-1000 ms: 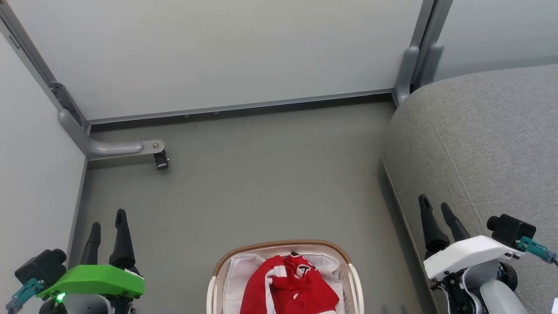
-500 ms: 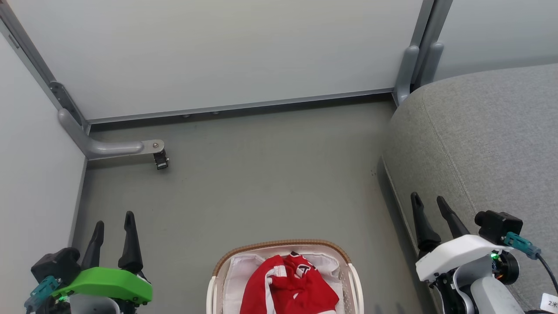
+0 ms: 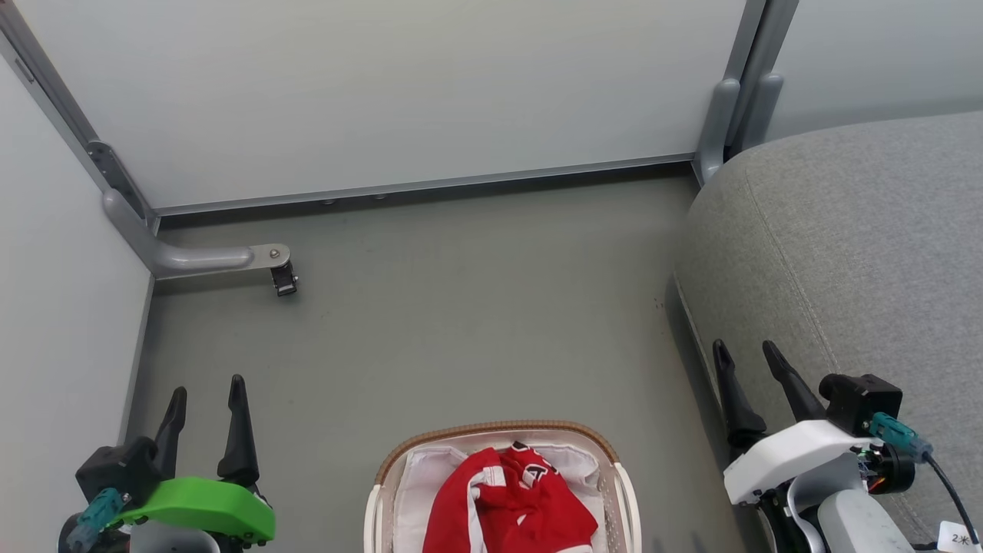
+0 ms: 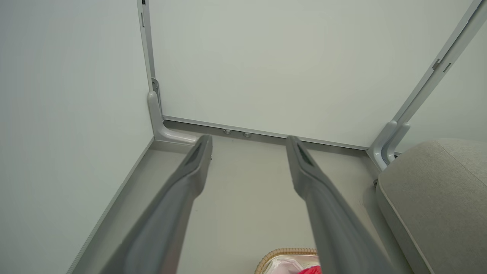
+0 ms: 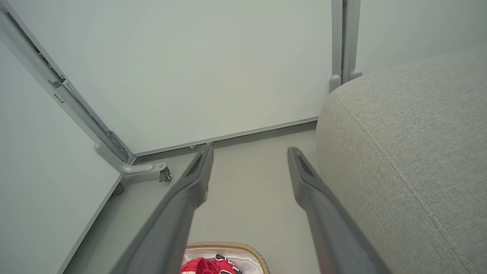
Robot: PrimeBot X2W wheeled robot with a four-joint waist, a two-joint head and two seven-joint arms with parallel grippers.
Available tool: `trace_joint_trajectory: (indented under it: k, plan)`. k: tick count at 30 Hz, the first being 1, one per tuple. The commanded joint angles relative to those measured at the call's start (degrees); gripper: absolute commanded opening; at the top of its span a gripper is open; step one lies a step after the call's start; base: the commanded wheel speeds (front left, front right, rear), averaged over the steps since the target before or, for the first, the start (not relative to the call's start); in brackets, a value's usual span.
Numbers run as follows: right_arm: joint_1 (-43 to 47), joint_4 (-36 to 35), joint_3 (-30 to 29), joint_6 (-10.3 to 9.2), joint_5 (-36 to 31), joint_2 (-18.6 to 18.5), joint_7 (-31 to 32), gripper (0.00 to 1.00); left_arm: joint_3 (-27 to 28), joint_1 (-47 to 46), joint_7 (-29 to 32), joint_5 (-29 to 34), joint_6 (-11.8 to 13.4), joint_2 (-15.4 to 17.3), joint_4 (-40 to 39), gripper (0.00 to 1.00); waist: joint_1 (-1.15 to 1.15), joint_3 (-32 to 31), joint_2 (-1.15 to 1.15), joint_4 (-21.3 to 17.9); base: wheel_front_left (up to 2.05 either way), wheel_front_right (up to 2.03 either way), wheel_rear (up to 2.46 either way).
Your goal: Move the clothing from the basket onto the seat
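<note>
Clothing (image 3: 511, 503): red, with white stripes and trim; black letters outlined in white on one fold.
Basket (image 3: 491, 425): white perforated wall, brown woven rim. Liner (image 3: 421, 472): white.
Seat (image 3: 845, 230): mid-grey fabric, fine flecked weave, stitched seam lines.
Floor (image 3: 461, 322): dull grey-green, plain.
Wall panels (image 3: 384, 92): pale grey-white; frame posts (image 3: 718, 123) silver-grey.
Left gripper (image 3: 207, 386): dark fingers, bright green cover, black camera block, teal plug.
Right gripper (image 3: 743, 346): dark fingers, white cover, black camera block, teal plug.

The head camera looks steeply down from high above the floor (image 3: 476, 322). Both wrist cameras sit lower, left and right, facing the far wall (image 4: 266, 68). All three share the basket (image 3: 499, 424) and seat (image 3: 845, 230).
</note>
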Motion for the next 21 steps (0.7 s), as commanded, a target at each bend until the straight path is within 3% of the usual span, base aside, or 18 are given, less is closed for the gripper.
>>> trace_joint_trajectory:
  k: [1, 15, 21]
  plan:
    - [0.1, -0.4, 0.1, 0.02, -1.5, -0.2, -0.6, 1.00, 0.2, 0.1, -0.6, 1.5, -0.2, 0.3, -0.4, 1.00, 0.00, 0.0, 0.00, 0.0, 0.00, 0.00, 0.00]
    - [0.2, 0.6, 0.1, 0.02, -8.0, 0.1, -2.3, 1.00, -0.1, 0.9, -2.3, 7.8, -0.2, 0.3, 1.1, 1.00, 0.00, 0.5, 0.00, 0.1, 0.00, 0.00, 0.00]
    - [-1.7, -0.3, 0.0, 0.02, -10.9, 0.2, -2.9, 1.00, -2.0, -0.6, -2.9, 9.4, -0.2, 0.9, 1.5, 1.00, 0.00, 4.0, 0.00, -0.3, 0.00, 0.00, 0.00]
